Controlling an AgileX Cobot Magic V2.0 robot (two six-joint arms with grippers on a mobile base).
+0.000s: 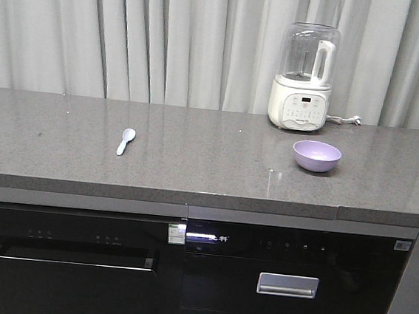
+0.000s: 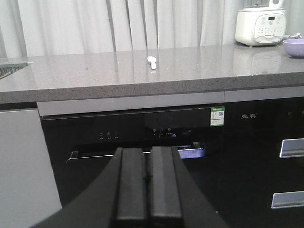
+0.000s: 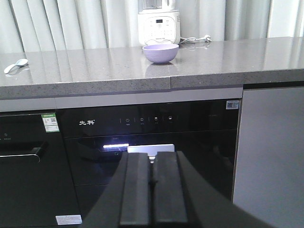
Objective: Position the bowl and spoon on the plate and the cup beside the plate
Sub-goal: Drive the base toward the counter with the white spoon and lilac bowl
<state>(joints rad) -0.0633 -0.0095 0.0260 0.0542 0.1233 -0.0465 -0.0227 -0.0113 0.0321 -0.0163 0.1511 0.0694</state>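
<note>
Left gripper [image 2: 146, 153] and right gripper [image 3: 153, 156]: jaws pressed together, empty, held above counter height, in front of the counter. Spoon [image 1: 126, 140] lies left on the counter [image 1: 208, 173], bowl [image 1: 316, 155] right. Plate and cup aren't in view. Clear the counter edge first, and open your jaws before reaching.

**kitchen_or_lab:** what kind of room is this, a kitchen?

**gregr:** yeah, kitchen. Long grey stone table [image 1: 193, 174] lower than the jaws, black built-in dishwasher [image 1: 74, 255] and steel-handled drawers [image 1: 287, 285] below and ahead of them, white blender-type appliance [image 1: 302, 77] far beyond, against the curtains [image 1: 169, 34].
</note>
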